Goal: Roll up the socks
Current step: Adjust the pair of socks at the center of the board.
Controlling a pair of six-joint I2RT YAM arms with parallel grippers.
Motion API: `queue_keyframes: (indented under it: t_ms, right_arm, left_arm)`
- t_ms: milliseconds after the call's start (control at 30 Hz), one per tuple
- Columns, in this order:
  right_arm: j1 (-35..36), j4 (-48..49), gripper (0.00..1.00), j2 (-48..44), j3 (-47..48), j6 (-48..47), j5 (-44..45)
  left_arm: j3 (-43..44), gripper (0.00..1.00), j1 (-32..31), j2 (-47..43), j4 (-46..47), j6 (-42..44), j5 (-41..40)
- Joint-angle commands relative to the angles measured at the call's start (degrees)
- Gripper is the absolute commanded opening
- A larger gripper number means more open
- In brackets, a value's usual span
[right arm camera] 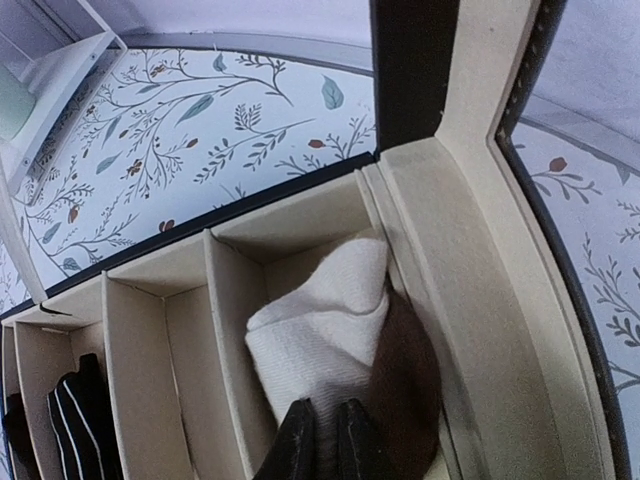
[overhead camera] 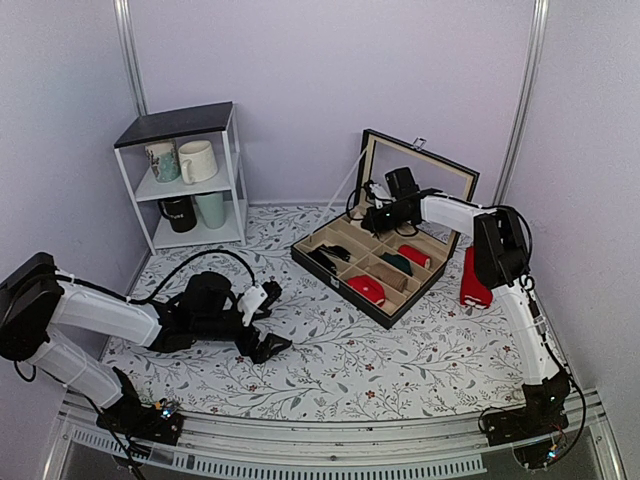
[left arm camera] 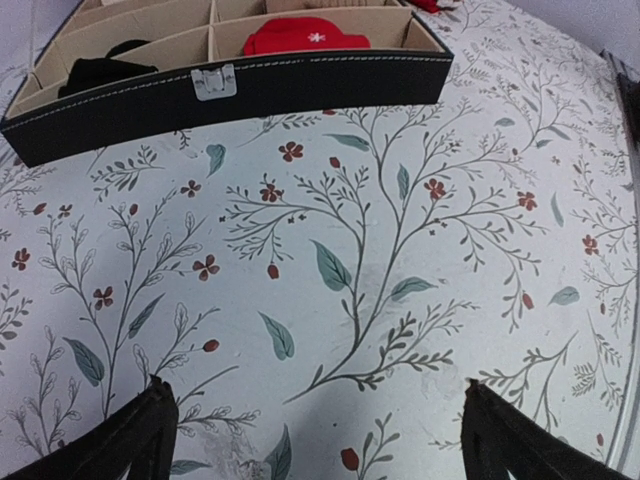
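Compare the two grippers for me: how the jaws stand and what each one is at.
The left gripper is wide open; the right gripper has its fingers nearly together. The left is over bare floral tablecloth, holding nothing; the right is down in a corner compartment of the box, pinching the cream-and-brown socks. Both have dark fingers.

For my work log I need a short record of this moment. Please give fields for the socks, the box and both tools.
socks: cream and brown bundle, in a box compartment next to the open lid
box: lid open, dividers inside, red bundle in a front compartment
right tool: over the socks, fingers nearly together; grip on fabric not clear
left tool: open, above the table, apart from the box
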Motion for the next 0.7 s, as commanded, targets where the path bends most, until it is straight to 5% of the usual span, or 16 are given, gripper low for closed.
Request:
queue_keyframes:
  t_ms: [0, 233, 433, 667]
  right_arm:
    - [-0.69, -7.03, 0.1, 5.82, 2.5, 2.74, 1.63]
    - [-0.67, -5.92, 0.14, 4.31, 2.05, 2.48, 1.97]
    - [-0.69, 3.5, 0.33, -2.97, -2.46, 2.14, 4.16]
    - [-0.23, 9.99, 0.42, -11.64, -8.49, 0.85, 4.34]
  left_arm:
    - [1.02, 1.0, 0.88, 0.85, -0.83, 0.69, 0.47]
    - [1.09, 0.99, 0.9, 0.77, -0.86, 0.79, 0.15]
    - [1.02, 0.99, 0.88, 0.6, -0.55, 0.7, 0.07]
    - [1.11, 0.99, 0.93, 0.95, -0.14, 0.32, -1.13]
